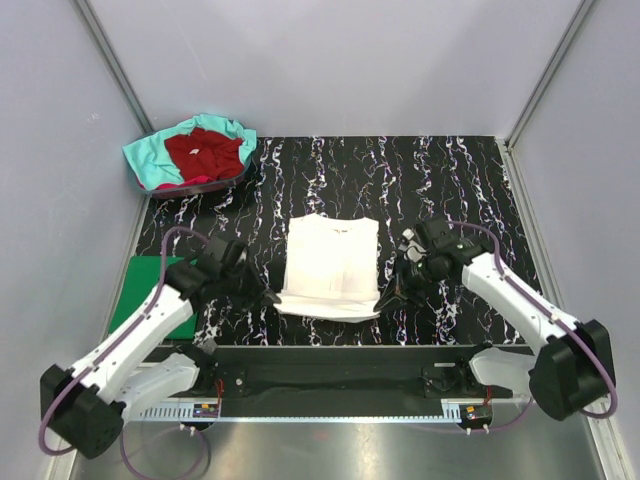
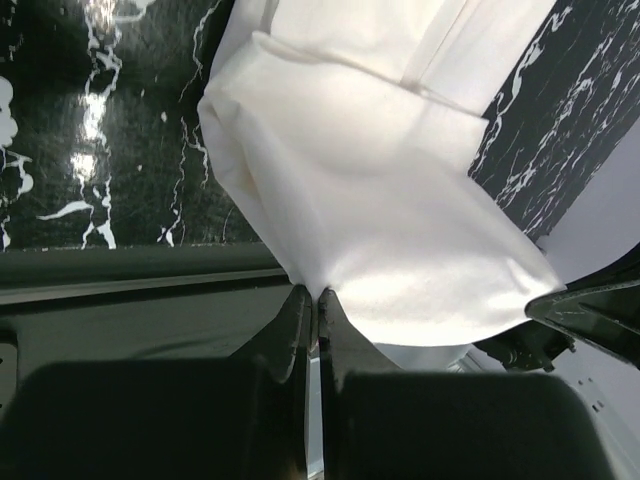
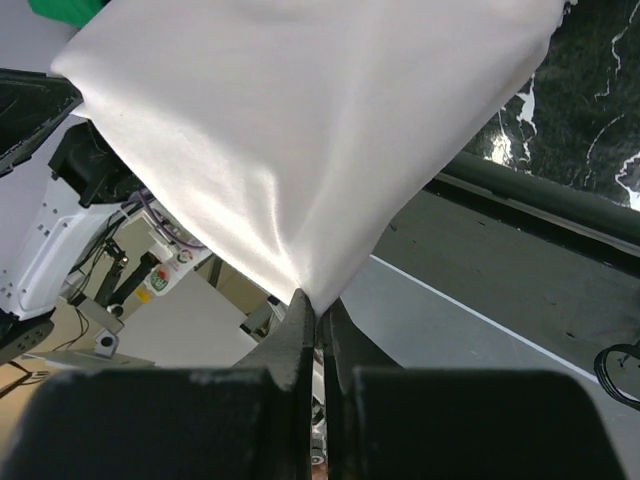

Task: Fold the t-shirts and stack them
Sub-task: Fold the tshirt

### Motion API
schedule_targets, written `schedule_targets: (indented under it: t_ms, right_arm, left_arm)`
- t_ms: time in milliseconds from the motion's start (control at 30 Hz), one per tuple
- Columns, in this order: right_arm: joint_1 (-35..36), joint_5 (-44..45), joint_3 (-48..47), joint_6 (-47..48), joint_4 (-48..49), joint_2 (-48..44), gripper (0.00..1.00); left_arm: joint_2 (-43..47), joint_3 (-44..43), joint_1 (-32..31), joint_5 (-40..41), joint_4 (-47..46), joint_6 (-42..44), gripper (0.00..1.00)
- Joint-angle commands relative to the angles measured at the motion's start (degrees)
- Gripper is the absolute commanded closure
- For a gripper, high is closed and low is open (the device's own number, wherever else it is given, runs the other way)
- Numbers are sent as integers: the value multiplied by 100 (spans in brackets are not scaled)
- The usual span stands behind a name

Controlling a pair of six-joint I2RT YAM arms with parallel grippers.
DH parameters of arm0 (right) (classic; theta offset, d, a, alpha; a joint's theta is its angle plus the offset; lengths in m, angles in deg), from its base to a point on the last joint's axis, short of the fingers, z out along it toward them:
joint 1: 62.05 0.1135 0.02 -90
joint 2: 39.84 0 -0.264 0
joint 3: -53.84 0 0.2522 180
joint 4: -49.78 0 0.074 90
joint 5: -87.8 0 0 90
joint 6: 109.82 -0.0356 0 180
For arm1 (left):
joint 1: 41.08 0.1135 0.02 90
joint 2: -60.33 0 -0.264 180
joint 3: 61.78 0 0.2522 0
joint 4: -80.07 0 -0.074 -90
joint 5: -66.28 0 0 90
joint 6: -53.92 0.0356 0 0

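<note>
A white t-shirt (image 1: 330,262) lies partly folded in the middle of the black marbled table, its red print hidden. My left gripper (image 1: 272,297) is shut on its near left corner, and the white cloth (image 2: 380,190) runs from my shut fingertips (image 2: 316,296). My right gripper (image 1: 384,297) is shut on its near right corner, lifting the white cloth (image 3: 300,130) from the pinch (image 3: 320,300). A folded green t-shirt (image 1: 150,290) lies at the left edge. Dark red (image 1: 205,152) and teal (image 1: 150,155) t-shirts sit crumpled in the far left corner.
A dark grey basket rim (image 1: 190,184) shows under the crumpled shirts. Grey walls close in the table on three sides. A black rail (image 1: 330,352) runs along the near edge between the arm bases.
</note>
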Motion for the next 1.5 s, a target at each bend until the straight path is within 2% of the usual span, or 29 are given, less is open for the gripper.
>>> schedule_targets:
  t_ms: [0, 200, 533, 733, 1133, 1333, 1433, 1467]
  right_arm:
    - [-307, -455, -420, 266, 64, 360, 100]
    - [-887, -1114, -806, 371, 152, 950, 100]
    - [-1187, -1871, -1562, 319, 451, 2224, 100]
    - [-1415, -2055, -2090, 223, 574, 2857, 100]
    - [-1776, -2522, -2845, -296, 1049, 3956, 100]
    - [-1767, -2223, -3049, 125, 478, 3948, 100]
    - [-1767, -2065, -2847, 283, 302, 3685, 100]
    - [-1759, -2047, -2628, 327, 293, 3519, 100]
  left_arm:
    - [-366, -578, 294, -394, -323, 613, 100]
    - [-1192, -1211, 681, -676, -507, 1035, 100]
    - [-2615, -2204, 1234, -1027, -841, 1430, 100]
    - [-3301, -2662, 1419, -1212, -1061, 1501, 100]
    - [-4576, -4112, 1560, -1485, -1176, 1448, 100]
    - [-4437, -4060, 1578, -1459, -869, 1597, 100]
    - [-4061, -3666, 1569, -1423, -842, 1589, 100]
    - [-3919, -3299, 1569, -1415, -841, 1563, 100]
